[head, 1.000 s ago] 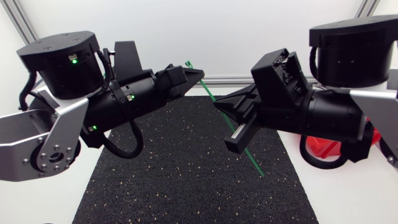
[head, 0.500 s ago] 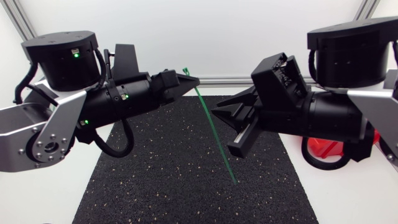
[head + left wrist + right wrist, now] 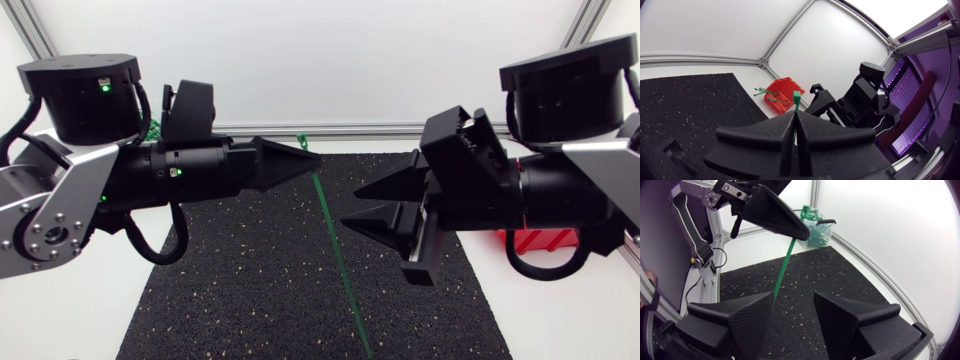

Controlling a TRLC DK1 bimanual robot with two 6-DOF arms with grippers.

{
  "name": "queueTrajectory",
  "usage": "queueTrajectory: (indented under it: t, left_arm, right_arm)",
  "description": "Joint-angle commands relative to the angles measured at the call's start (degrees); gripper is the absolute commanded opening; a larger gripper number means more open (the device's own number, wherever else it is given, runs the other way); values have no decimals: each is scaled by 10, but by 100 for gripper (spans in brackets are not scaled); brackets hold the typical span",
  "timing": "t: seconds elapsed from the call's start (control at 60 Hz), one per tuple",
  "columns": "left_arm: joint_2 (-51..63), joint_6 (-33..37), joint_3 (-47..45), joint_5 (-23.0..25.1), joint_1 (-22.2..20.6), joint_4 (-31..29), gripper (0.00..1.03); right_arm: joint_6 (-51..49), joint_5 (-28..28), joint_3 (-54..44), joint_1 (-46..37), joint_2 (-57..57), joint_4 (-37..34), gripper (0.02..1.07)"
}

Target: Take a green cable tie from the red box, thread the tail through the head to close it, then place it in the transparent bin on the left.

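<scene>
Hanging from left jaws, cable tie [image 3: 336, 250] runs offscreen.

Behind their jaws, the matte black left arm [image 3: 190, 165] and right arm [image 3: 570, 190] carry looping black cables [image 3: 160, 257] and screwed silver-grey brackets [image 3: 70, 200].

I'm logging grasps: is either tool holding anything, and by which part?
The left tool is shut on the green cable tie just below its head; the tail hangs down. The right tool is open and holds nothing.
</scene>
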Motion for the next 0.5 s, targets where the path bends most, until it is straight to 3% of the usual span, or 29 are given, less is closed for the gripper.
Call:
queueTrajectory:
  t: [0.0, 0.183, 0.383, 0.483]
  left_arm:
    - [-13, 15, -14, 24, 10, 4, 4]
    - [-10, 53, -14, 55, 11, -7, 4]
    - [2, 119, 5, 73, -2, -62, 4]
    - [2, 121, 8, 83, -9, -71, 4]
  right_arm:
    - [-21, -33, 12, -12, 20, -29, 69]
    - [-24, -84, 18, -19, 39, -57, 80]
    - [-25, -100, 41, -22, 58, -49, 80]
    - [-25, -170, 63, -38, 84, -64, 78]
